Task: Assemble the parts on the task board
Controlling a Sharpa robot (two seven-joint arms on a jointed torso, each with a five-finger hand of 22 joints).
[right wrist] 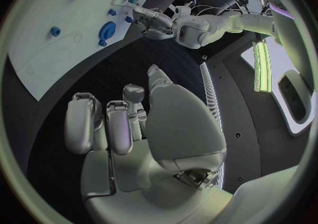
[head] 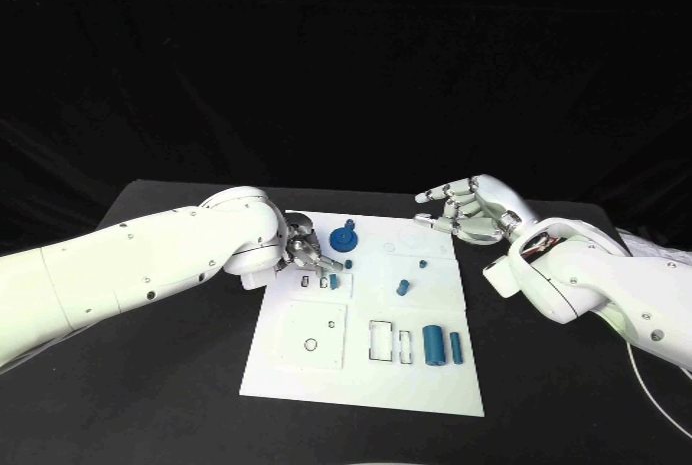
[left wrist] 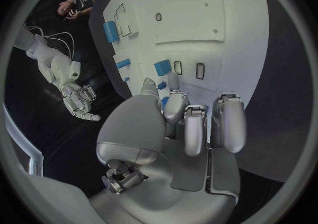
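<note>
Over the task board [head: 361,370], near its far-left corner, the left robot hand [head: 306,247] is down low with its fingers curled toward the white surface. Its fingertips [left wrist: 174,83] sit right by a small blue part [head: 335,281] that stands beside two little rectangular slots [left wrist: 188,68]. Whether that part is pinched or merely touched, I cannot tell; the fingers are drawn narrow, not spread.

Look just beyond those fingers: the blue knob-shaped part [head: 343,236] is there, and further toward the board's middle lie two small blue pegs [head: 404,286]. Down at the board's near edge, two long blue cylinders [head: 443,343] lie side by side, long axes running from near edge to far edge, next to an outlined rectangular recess [head: 381,341].

The right robot hand [head: 464,211] hangs off the board's far-right corner, above the black counter [head: 173,385], fingers loosely spread and holding nothing. So the left is clearly the closer hand to that small part, and my read is that any seating move belongs to it.

The left wrist view gives what the head view hides: a square blue block [left wrist: 163,67] just ahead of the fingertips. The right wrist view adds the knob [right wrist: 106,31] from the far side, with the left robot hand [right wrist: 153,22] crouched close by it.
</note>
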